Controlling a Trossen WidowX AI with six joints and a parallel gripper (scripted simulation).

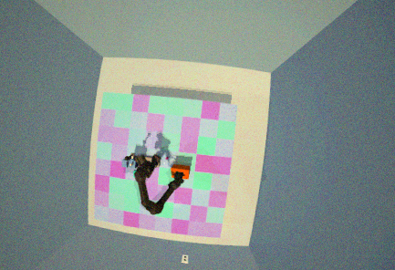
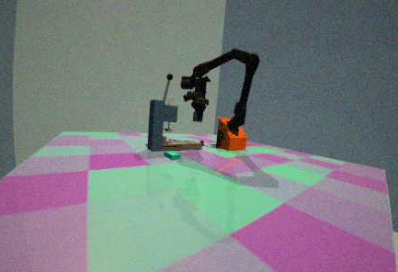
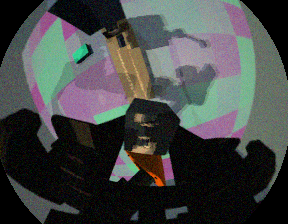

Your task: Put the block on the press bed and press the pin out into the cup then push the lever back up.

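We hold the dark block (image 2: 196, 118) (image 3: 151, 125) pinched in our claw (image 2: 199, 110) (image 3: 147, 119), up above the worktop (image 1: 129, 196) (image 2: 133, 202).

Open air separates the jaws of the gripper (image 2: 198, 120) (image 3: 151, 136) from the wooden press base (image 2: 184, 145) (image 3: 129, 70) below. Beside the jaws, beyond a gap, the press frame (image 2: 155, 126) blocks lateral passage; its lever (image 2: 166, 89) obstructs above jaw level. Opposite, the orange arm base (image 2: 232, 138) (image 1: 181, 169) stands lower.

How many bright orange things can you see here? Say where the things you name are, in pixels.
1: the orange base (image 1: 181, 168) (image 2: 224, 138) (image 3: 157, 175) under the black arm, standing on the checkered surface. Others could be hidden behind the arm or press.
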